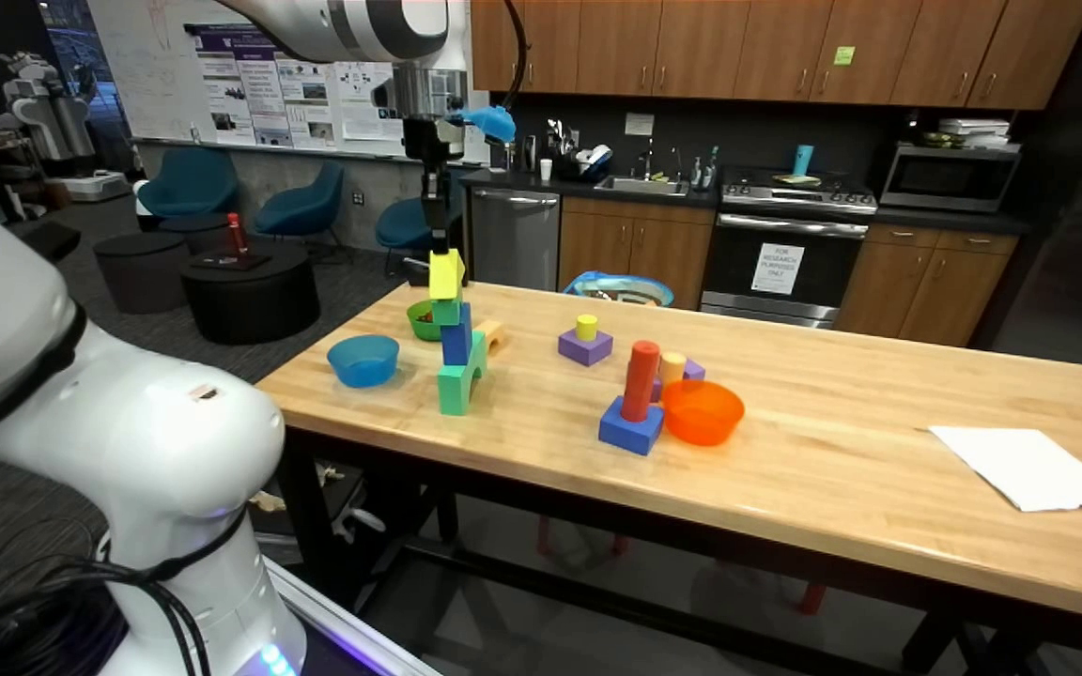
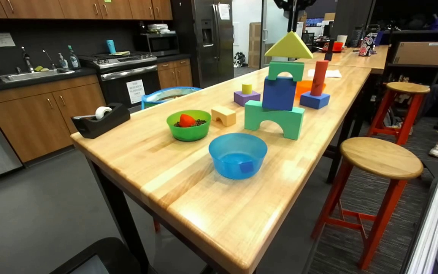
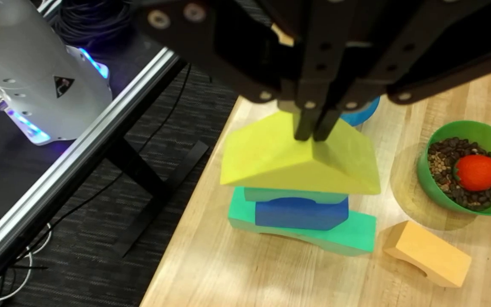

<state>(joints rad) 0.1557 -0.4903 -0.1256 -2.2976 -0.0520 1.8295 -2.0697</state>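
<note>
1. Tape dispenser [image 2: 101, 121]. Black, fitted with a white roll [image 2: 102, 112]; it stands at a corner of the wooden table [image 2: 219, 205], farthest left on the tabletop in an exterior view.
2. Green bowl [image 2: 188, 134]. Upright; contains dark beans [image 3: 454, 147] and a red strawberry-shaped piece [image 3: 478, 172], both clearest in the wrist view.
3. Tan arch block [image 2: 223, 113]. Rests on the wooden table just beside the green bowl.
4. Blue bowl [image 2: 234, 167]. Upright and translucent.
5. Purple block [image 2: 247, 99]. Lies flat and carries an upright yellow cylinder [image 2: 246, 89].
6. Large green arch [image 2: 257, 114]. Stands on the wooden table and bears a blue block [image 2: 278, 93], on which a small green arch [image 2: 286, 67] rests.
7. Yellow triangular block [image 2: 290, 46]. Uppermost piece, ridge upward, its base extending past the small green arch at both ends; in an exterior view a narrow gap seems to separate the two.
8. Gripper [image 3: 315, 135]. Points downward; its fingers are drawn together, clamped on the ridge of the yellow triangular block.
9. Orange bowl [image 1: 705, 418]. Just beside a blue base block [image 1: 630, 432], which supports an upright red cylinder [image 1: 641, 380].
10. White paper [image 2: 329, 73]. Lies flat, farther along the wooden table.
11. Wooden stool [image 2: 380, 156]. Red-legged; stands on the floor beside the wooden table.
</note>
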